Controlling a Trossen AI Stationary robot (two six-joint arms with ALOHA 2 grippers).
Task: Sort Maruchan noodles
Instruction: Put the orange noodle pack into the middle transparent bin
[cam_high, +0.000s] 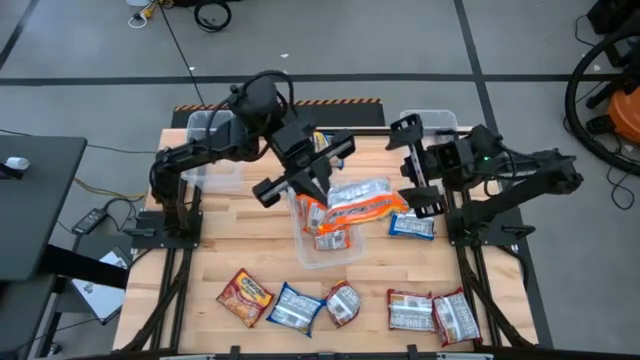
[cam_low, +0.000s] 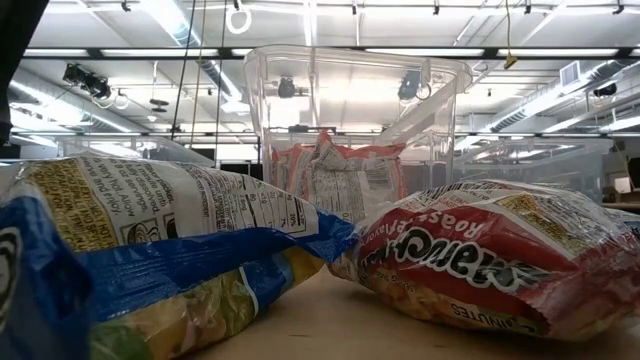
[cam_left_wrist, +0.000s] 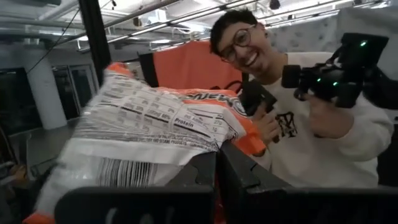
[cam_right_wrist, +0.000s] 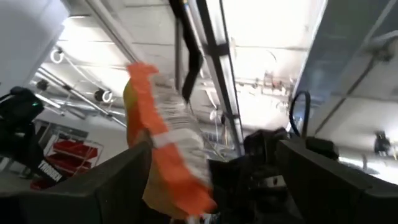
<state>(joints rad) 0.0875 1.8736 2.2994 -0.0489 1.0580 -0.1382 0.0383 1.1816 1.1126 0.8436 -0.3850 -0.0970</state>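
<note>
Nearest packets: in the low view a blue packet (cam_low: 150, 270) and a dark red packet (cam_low: 490, 260) lie flat on the table (cam_low: 330, 325) right in front of the lens, just beside each other; we cannot tell whether they touch

Held packet: we see the left gripper (cam_high: 318, 192) with its fingers pressed together on one edge of an orange packet (cam_high: 362, 203), lifted over the clear bin (cam_high: 345, 255) at mid-table; the left wrist view shows the packet (cam_left_wrist: 149, 130) standing up from the dark fingers

Right gripper: the right gripper (cam_high: 418, 165) hangs beside the held packet with its fingers spread wide, gripping nothing; its wrist view looks between them at the orange packet (cam_right_wrist: 165, 155)

Bin contents: orange packets (cam_high: 325, 228) already lie in the clear bin, seen standing on edge through its wall in the low view

Front row: five more packets wait along the near edge, an orange one (cam_high: 245, 295), a blue one (cam_high: 292, 308), a dark red one (cam_high: 343, 303) and two dark red ones (cam_high: 432, 313) side by side; another blue one (cam_high: 411, 226) lies by the bin

Handling: we judge each packet light, with a crinkly slick wrapper and a brittle noodle block that a hard squeeze could crack

Where to grip: we would pinch the flat sealed seam at an end, as now; a grip across the middle risks slipping or crushing

Background: a person (cam_left_wrist: 292, 118) stands at the near side of the table
</note>
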